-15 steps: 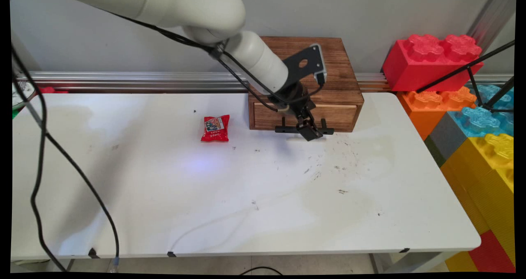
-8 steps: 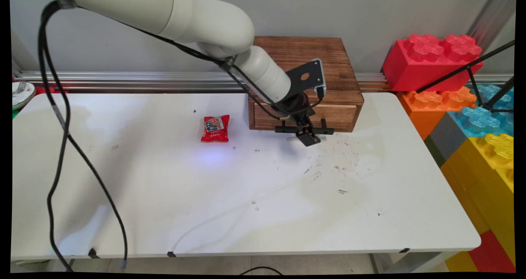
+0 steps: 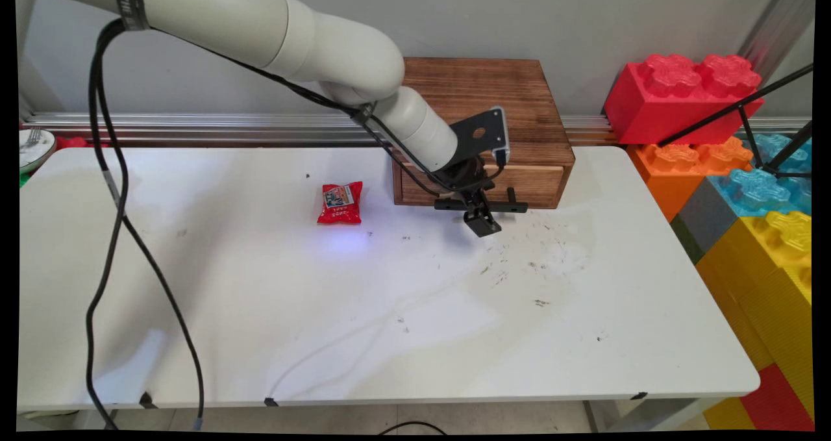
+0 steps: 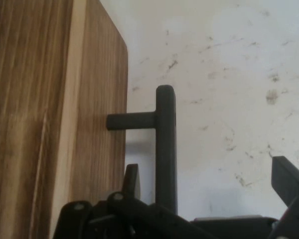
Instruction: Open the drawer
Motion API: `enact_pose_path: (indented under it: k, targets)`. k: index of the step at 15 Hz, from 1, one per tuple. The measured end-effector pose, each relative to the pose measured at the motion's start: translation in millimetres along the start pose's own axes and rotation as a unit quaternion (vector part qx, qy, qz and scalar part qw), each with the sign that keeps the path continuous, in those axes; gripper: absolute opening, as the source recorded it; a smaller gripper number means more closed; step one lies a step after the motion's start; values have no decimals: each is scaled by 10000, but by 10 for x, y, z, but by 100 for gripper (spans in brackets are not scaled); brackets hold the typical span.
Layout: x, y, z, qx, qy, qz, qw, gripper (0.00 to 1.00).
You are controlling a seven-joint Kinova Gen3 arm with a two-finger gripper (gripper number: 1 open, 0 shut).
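Observation:
A dark wooden box (image 3: 480,90) stands at the table's back edge, its lighter drawer front (image 3: 539,184) facing the near side. A black bar handle (image 3: 513,207) sticks out from that front on short posts. My gripper (image 3: 482,223) hangs right at the handle's middle, open. In the hand view the handle's bar (image 4: 165,139) runs up between the two fingers of the gripper (image 4: 208,169), one finger (image 4: 131,177) in the gap by the drawer front (image 4: 97,99), the other finger (image 4: 289,179) far out over the table. A red snack packet (image 3: 340,202) lies left of the box.
The white table (image 3: 389,311) is scuffed with dark marks in front of the box. Big toy bricks, red (image 3: 688,97), orange, blue and yellow, are stacked past the right edge. Black cables (image 3: 117,233) hang at the left. A bowl (image 3: 32,147) peeks in at far left.
The gripper has shifted a little left and lower at the handle, and the arm's upper link has swung right. Box and red packet have not moved.

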Motion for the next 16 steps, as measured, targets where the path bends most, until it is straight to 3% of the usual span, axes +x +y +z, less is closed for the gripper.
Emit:
enact_pose_path:
  k: [16]
  targets:
    - [-214,8,221,-121,13,107,9999,100]
